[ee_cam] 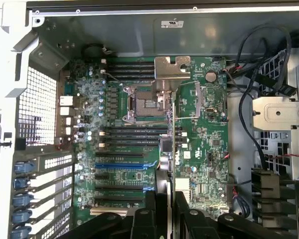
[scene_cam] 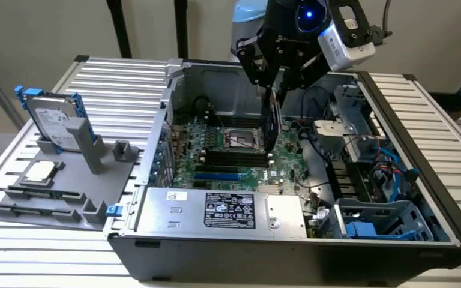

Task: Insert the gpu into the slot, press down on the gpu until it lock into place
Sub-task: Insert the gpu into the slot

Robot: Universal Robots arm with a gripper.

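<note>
The gripper [scene_cam: 272, 84] hangs over the open PC case [scene_cam: 295, 258], which stands on a slatted table [scene_cam: 118, 78]. Its jaws are closed on the upper edge of the gpu [scene_cam: 272, 120]. They stand fairly wide for such a thin card, but the card hangs between them and is held.

In the exterior view the gpu is upright and seen edge-on, as a thin dark strip going down from the gripper toward the green motherboard [scene_cam: 184, 162]. Its lower end is over the area betw. the silver CPU socket [scene_cam: 242, 139] and the black strips [scene_cam: 230, 159]. I cannot tell if it touches the board.

The slot [scene_cam: 218, 177], a bright-blue strip, is empty. It lies nearer to the power-supply box [scene_cam: 214, 210] and toward the exterior view's left of the card.

In the wrist view the gripper [ee_cam: 165, 214] has the gpu [ee_cam: 166, 149] betw. its dark fingers [ee_cam: 149, 214]. The card runs as a narrow line across the motherboard [ee_cam: 209, 149], beside the CPU socket [ee_cam: 147, 102] and past the ends of the black strips [ee_cam: 134, 137]. The slot [ee_cam: 120, 165] has one end near this line, but the card is not in it.

Outside the case, on the exterior view's left, a grey fixture [scene_cam: 62, 186] carries a hard drive [scene_cam: 50, 117] standing upright.
</note>
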